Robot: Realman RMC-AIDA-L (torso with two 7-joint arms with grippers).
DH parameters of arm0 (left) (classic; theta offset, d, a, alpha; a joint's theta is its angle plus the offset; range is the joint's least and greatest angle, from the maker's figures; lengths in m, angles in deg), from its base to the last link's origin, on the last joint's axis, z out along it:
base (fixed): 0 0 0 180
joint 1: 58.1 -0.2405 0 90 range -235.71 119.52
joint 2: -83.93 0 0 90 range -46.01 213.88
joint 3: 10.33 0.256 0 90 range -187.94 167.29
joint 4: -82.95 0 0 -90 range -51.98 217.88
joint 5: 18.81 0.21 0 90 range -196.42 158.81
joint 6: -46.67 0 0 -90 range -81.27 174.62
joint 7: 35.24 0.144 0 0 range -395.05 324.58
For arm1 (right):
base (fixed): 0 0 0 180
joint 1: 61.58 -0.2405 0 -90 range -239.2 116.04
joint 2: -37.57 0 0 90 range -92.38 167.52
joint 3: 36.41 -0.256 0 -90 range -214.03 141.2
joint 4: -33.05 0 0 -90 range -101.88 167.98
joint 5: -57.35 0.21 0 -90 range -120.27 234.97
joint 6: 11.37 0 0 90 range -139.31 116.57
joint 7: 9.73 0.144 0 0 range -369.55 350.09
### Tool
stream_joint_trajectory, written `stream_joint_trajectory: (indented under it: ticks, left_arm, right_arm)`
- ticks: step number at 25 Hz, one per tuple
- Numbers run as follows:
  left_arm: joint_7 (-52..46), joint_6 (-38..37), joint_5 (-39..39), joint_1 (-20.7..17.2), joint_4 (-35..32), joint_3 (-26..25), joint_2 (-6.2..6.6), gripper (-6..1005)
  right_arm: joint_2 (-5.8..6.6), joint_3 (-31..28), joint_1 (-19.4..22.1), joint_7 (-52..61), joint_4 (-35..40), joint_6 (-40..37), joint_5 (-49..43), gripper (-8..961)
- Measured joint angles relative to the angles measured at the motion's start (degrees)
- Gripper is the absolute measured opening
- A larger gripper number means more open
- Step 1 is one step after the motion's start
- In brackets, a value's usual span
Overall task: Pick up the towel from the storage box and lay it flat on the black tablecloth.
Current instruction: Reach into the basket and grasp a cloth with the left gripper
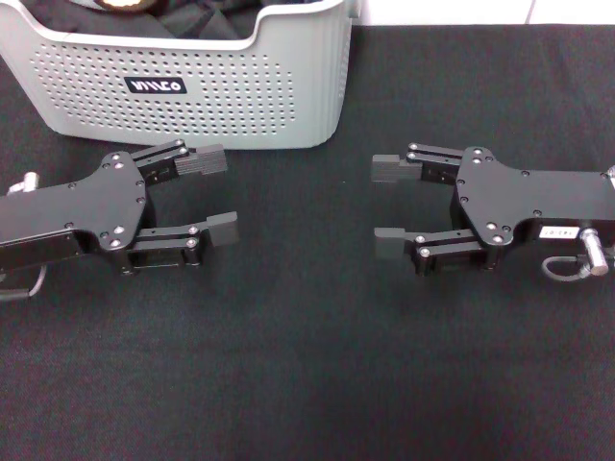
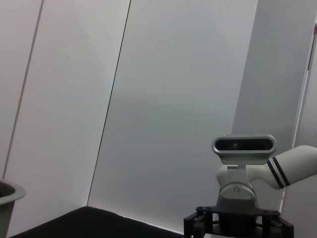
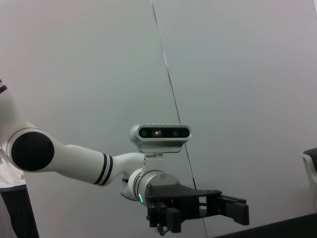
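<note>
The black tablecloth (image 1: 307, 384) is lying bare while both spread-jawed grippers are idling, the towel (image 1: 125, 5) peeking from the storage box (image 1: 240, 106) at eleven o'clock, nearer the left gripper (image 1: 219, 192) than the right gripper (image 1: 389, 204).

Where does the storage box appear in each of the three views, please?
Head view: the storage box stands at the top left, on the black tablecloth, beyond the open left gripper.
Left wrist view: only a grey rim at the lower left edge, probably the box.
Right wrist view: a pale edge at the right border, perhaps the box; cannot tell.
Shared landmark: the black tablecloth.
</note>
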Motion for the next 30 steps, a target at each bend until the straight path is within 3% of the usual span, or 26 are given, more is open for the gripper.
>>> stream_joint_trajectory:
  ticks: [13, 16, 19, 22, 24, 26, 29, 30]
  left_arm:
    - [-0.06, 1.04, 0.02, 0.03, -0.06, -0.02, 0.01, 874]
    - [-1.77, 2.10, -0.43, 0.62, -0.63, -2.56, -0.35, 874]
    - [-6.80, 2.86, -1.36, 2.46, -3.06, -9.85, -1.78, 874]
    - [-12.94, 4.42, -3.39, 5.40, -10.13, -16.37, -4.54, 873]
    - [-18.29, 10.17, -3.82, 7.89, -18.05, -17.07, -6.79, 873]
    - [-22.18, 17.96, -2.21, 9.71, -24.52, -15.09, -7.99, 873]
    - [-25.83, 27.90, 1.24, 11.96, -28.79, -10.93, -8.29, 872]
    - [-29.22, 39.41, 6.52, 15.23, -30.20, -5.71, -7.93, 872]
  right_arm:
    - [0.00, -0.01, -0.17, -0.08, 0.00, 0.11, 0.00, 854]
    - [0.00, -0.07, -0.05, -0.34, 0.00, 0.54, 0.00, 854]
    - [0.00, -0.07, 0.04, -0.47, 0.00, 1.49, 0.00, 854]
    - [-0.01, 0.14, 0.00, -0.71, -0.18, 2.15, 0.00, 854]
    - [-0.05, 0.22, 0.02, -0.82, -0.45, 2.35, 0.01, 854]
    - [-0.25, 0.24, 0.36, -0.96, -0.55, 2.40, 0.02, 854]
    - [-0.67, 0.10, 2.22, -1.37, -0.69, 2.55, 0.00, 855]
    - [-0.67, 0.10, 2.22, -1.37, -0.69, 2.55, 0.00, 855]
